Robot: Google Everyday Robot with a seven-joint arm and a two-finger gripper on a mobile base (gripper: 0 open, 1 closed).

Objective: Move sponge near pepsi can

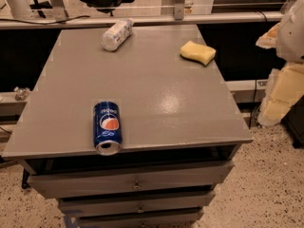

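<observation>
sponge (pixel 197 52) at far right of table (pixel 156 94), well apart from pepsi can (pixel 107 127) lying at front edge | we expect light, squashy, non-slip foam: pinch mid-body across short width | gripper (pixel 280 96) off table, right; wide open
</observation>
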